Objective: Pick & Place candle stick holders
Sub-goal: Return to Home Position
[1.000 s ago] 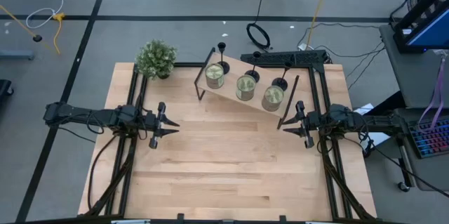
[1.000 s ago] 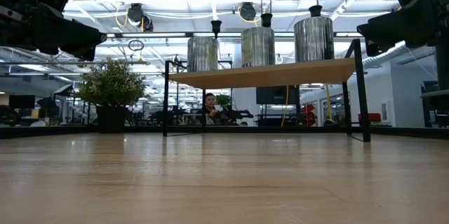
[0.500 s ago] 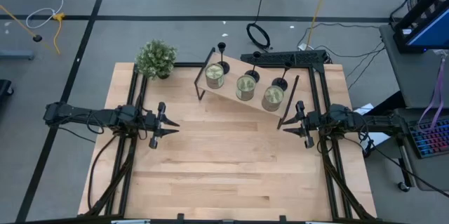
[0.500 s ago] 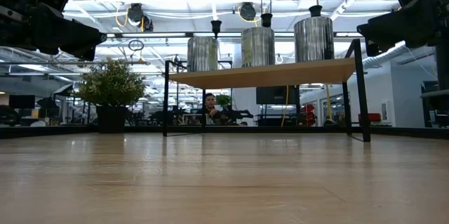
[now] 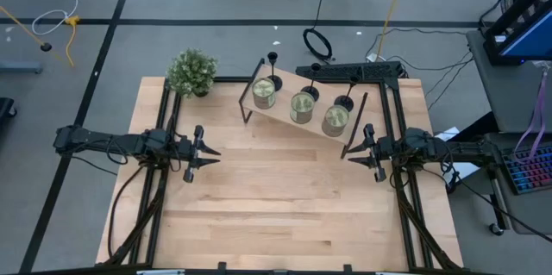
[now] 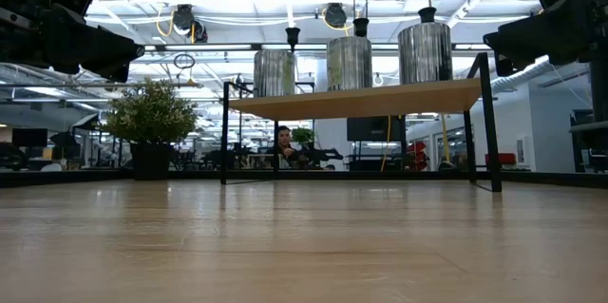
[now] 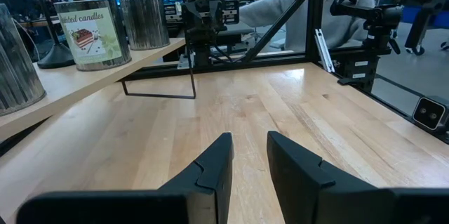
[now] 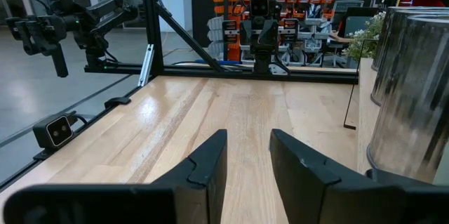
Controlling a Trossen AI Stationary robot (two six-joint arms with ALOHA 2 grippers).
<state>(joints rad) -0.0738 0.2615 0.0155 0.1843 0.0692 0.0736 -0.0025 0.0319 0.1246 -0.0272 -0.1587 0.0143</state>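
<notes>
Three black candle stick holders [image 5: 273, 78] [image 5: 311, 91] [image 5: 346, 102] stand by their round bases on a raised wooden shelf [image 5: 285, 113] at the table's far side, just behind three greenish jars [image 5: 302, 107]. In the low view only their tops [image 6: 361, 26] show above the jars. My left gripper [image 5: 212, 152] hovers open and empty over the table's left part, pointing right. My right gripper [image 5: 348, 152] hovers open and empty over the right part, pointing left, near the shelf's right leg. Both wrist views show the fingers parted, left [image 7: 247, 157] and right [image 8: 247, 155].
A potted plant [image 5: 191, 72] stands at the far left corner. The shelf rests on thin black legs [image 6: 486, 123] with free room under it. Bare wooden tabletop [image 5: 276, 206] lies between the arms and toward the near edge. A person [image 6: 284, 142] sits in the room beyond.
</notes>
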